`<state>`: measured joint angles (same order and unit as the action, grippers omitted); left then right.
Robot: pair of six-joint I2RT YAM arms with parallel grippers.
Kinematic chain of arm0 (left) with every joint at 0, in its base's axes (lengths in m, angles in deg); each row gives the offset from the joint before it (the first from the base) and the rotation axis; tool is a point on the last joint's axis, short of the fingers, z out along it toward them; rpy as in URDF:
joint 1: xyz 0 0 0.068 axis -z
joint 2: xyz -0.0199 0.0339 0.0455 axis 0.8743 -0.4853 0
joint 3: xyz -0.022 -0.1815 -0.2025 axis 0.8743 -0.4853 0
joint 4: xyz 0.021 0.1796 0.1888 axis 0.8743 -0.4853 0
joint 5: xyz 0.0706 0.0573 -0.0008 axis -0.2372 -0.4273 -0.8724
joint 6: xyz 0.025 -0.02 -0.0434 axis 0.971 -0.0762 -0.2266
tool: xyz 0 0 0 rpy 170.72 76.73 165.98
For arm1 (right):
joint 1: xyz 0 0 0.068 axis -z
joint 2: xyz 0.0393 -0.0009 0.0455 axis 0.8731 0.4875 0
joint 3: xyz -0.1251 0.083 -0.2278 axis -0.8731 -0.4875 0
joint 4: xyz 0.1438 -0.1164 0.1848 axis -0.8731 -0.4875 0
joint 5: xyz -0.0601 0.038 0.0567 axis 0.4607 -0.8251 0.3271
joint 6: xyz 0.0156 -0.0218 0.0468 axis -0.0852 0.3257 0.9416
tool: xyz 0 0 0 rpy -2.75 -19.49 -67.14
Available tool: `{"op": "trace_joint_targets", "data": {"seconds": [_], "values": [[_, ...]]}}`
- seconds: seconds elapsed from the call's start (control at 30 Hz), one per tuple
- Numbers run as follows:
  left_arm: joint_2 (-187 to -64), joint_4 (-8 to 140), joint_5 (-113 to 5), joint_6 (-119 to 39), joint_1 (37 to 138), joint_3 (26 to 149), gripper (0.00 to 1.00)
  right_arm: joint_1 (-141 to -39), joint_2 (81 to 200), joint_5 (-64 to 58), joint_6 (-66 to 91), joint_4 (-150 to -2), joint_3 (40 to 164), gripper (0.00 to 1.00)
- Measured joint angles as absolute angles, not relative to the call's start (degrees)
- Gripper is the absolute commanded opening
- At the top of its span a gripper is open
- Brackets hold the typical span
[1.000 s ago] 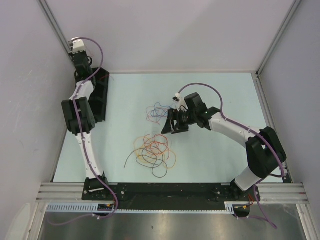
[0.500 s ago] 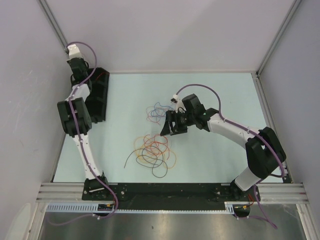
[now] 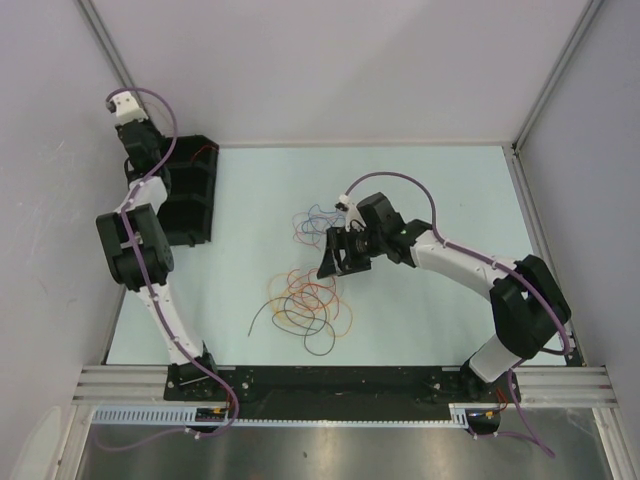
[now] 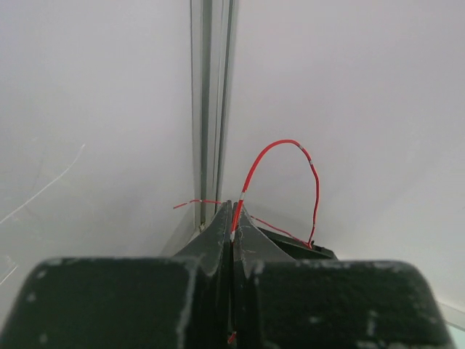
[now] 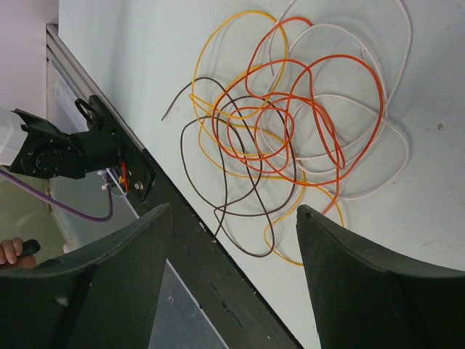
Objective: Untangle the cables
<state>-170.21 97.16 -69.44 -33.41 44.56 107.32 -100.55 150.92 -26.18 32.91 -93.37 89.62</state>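
Note:
The main tangle of cables (image 3: 305,300), orange, yellow, red, dark and pale loops, lies on the table at front centre. It also fills the right wrist view (image 5: 290,123). A smaller blue, purple and red bunch (image 3: 313,222) lies behind it. My right gripper (image 3: 340,253) is open and empty, hovering between the two bunches, with the tangle ahead of its jaws (image 5: 232,209). My left gripper (image 3: 137,140) is raised at the back-left corner. It (image 4: 234,207) is shut on a thin red wire (image 4: 280,156) that arcs up and down to the black tray (image 4: 305,251).
A black tray (image 3: 190,200) stands against the left wall. White walls and a corner post (image 4: 212,109) close in behind the left gripper. The black base rail (image 5: 218,291) runs along the table's near edge.
My left arm has swung left toward the left wall, away from the tray. My right gripper has shifted slightly left and nearer the main tangle, still open.

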Motion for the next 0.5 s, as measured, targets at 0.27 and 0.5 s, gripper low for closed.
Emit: {"op": "trace_joint_targets", "data": {"seconds": [0.27, 0.5], "values": [[-169.8, 95.37, -67.67, -34.64, 44.43, 107.21, 0.0, -101.88, 150.68, -24.9, 32.89, -94.42, 89.62, 0.73], [-169.93, 92.66, -65.51, -34.77, 44.43, 107.28, 0.0, -102.14, 150.51, -24.24, 32.7, -94.93, 89.62, 0.73]]}}
